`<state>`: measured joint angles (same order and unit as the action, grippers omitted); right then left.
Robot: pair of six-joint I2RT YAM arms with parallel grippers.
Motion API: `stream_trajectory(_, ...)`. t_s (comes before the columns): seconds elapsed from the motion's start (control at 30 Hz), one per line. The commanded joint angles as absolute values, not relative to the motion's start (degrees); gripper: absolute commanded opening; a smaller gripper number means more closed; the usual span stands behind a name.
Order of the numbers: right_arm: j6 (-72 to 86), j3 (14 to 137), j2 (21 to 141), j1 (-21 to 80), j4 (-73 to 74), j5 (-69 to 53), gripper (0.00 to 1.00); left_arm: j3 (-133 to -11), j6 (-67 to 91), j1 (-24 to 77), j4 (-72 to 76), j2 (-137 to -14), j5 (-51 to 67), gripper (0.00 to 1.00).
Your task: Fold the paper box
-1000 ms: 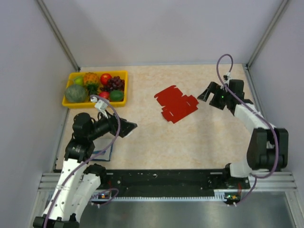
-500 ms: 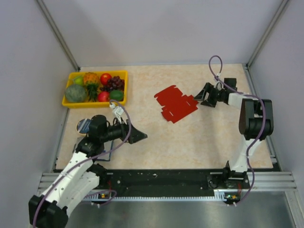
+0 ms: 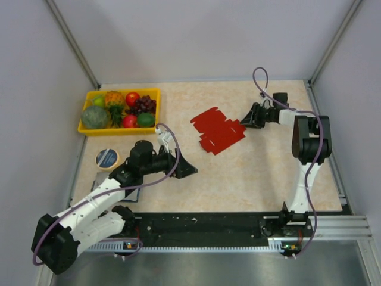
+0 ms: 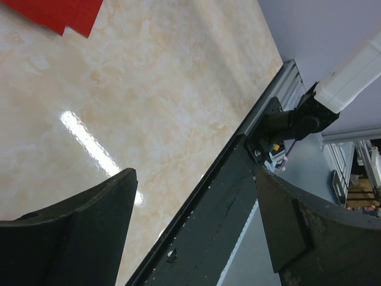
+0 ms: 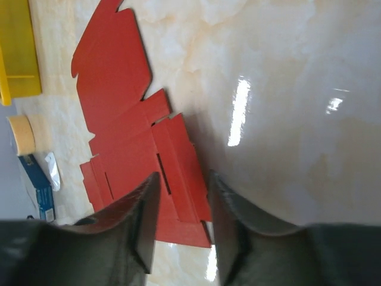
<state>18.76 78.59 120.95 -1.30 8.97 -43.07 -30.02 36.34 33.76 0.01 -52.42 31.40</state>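
The paper box (image 3: 217, 131) is a flat red cardboard cut-out with tabs, lying on the tabletop right of centre. My right gripper (image 3: 245, 121) is down at its right edge. In the right wrist view that gripper (image 5: 181, 190) has its jaws partly closed with a gap left, and the edge flap of the paper box (image 5: 125, 119) lies between the fingers. My left gripper (image 3: 189, 168) hovers open over bare tabletop, below and left of the box. Nothing is between the jaws of the left gripper (image 4: 196, 179), and a red corner of the paper box (image 4: 53, 12) shows at the top left.
A yellow fruit tray (image 3: 113, 130) stands at the back left. A tape roll (image 3: 108, 158) lies below it by the left arm. The black rail (image 3: 202, 223) runs along the near table edge. Grey walls close in both sides.
My left arm swung forward and right toward the table's middle. My right gripper reached left onto the box's right edge, its jaws narrowed, and the box shifted slightly left.
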Motion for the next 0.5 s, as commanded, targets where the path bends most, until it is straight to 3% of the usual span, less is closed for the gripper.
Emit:
stream_trajectory(0.0, 17.23, 81.39, 121.82, 2.11, 8.70, -46.06, 0.31, -34.97, 34.21, 34.01, 0.54, -52.65, 27.95, 0.85)
stream_trajectory(0.13, 16.96, 80.95, 119.45, 3.08, 8.88, -46.58, 0.00, -40.59, 29.63, 34.01, -7.64, -53.78, 25.49, 0.86)
stream_trajectory(0.33, 16.26, 75.60, 107.79, 5.88, 10.54, -47.55, 0.00, -54.12, 24.35, 33.14, -11.87, -60.18, 29.60, 0.92)
stream_trajectory(0.47, 15.73, 72.43, 99.70, 7.90, 13.70, -48.16, 0.00, -70.51, 21.02, 31.38, -13.17, -70.38, 37.07, 0.95)
